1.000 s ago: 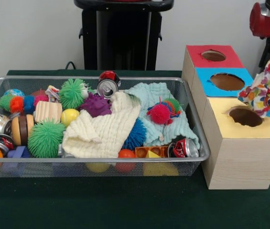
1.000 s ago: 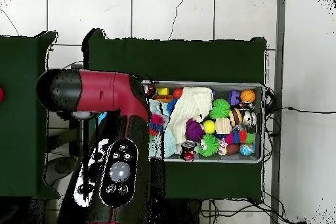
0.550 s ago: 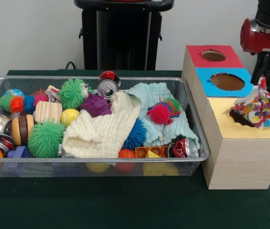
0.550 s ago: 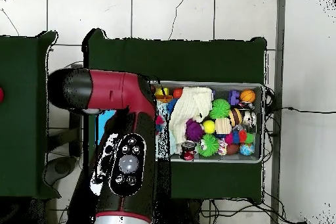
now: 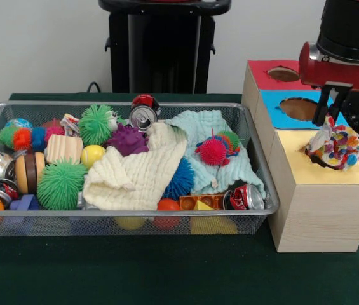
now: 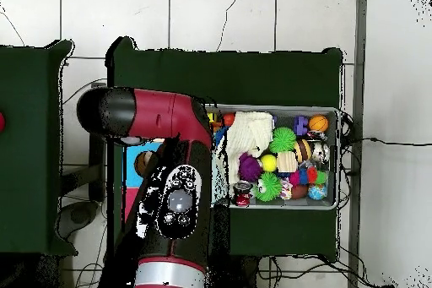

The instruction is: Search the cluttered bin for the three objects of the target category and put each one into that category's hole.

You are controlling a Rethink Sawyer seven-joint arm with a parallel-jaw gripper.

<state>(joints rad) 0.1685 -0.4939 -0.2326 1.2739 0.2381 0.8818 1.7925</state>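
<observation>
At the right of the front view the gripper [image 5: 329,118] hangs just above the yellow-topped section of the wooden box [image 5: 322,210], its two dark fingers pointing down into the peak of a multicoloured cloth [image 5: 336,144]. The fingers appear drawn close together on the cloth's top, so the judgement is that the claw has the cloth pinched, though the exact contact is partly hidden by the folds. The cloth sits bunched directly over the yellow hole [image 5: 314,158], its lower part already covering or entering the opening, with only a dark sliver of the hole showing at the cloth's left edge. The relation that matters is vertical: the hole lies straight beneath the claw, and the cloth's long axis runs up and down from fingers to opening, so the next move probably calls for lowering or letting go rather than any sideways shift. Some of the cloth spreads to the right over the yellow top and could catch on the rim. The blue hole [image 5: 298,108] and red hole [image 5: 283,74] sit further up the frame, behind the arm. In the mesh bin [image 5: 1,114] at the left, a cream cloth [image 5: 135,175] and a pale teal cloth [image 5: 208,136] lie among spiky balls and cans. In the overhead view the red arm [image 6: 160,116] covers part of the box. No brand, label or writing can be read anywhere.
</observation>
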